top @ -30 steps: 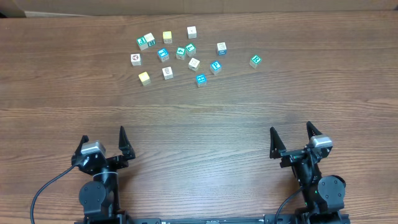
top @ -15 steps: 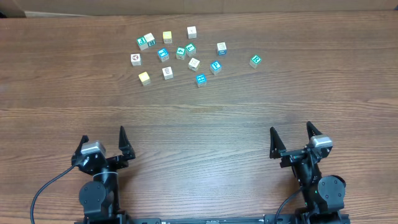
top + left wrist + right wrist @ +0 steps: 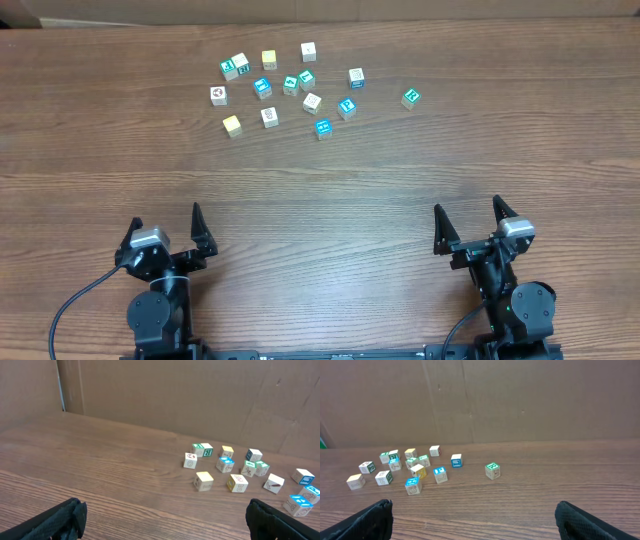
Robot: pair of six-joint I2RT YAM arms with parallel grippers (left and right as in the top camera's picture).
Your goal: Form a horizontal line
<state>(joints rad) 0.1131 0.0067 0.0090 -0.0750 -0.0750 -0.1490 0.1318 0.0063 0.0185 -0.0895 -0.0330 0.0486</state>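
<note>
Several tiny wooden cubes lie in a loose scatter at the far middle of the wooden table; a horizontal line is in view. Among them are a blue-topped cube, a teal-green one off to the right, and a yellow one. My left gripper stands open at the near left, far from the cubes. My right gripper stands open at the near right. In the left wrist view the cubes sit ahead and right of the open gripper. The right wrist view has the cubes ahead and left of the open gripper.
A brown cardboard wall rises behind the table's far edge. A black cable loops by the left arm's base. Bare wood lies between the grippers and the cubes.
</note>
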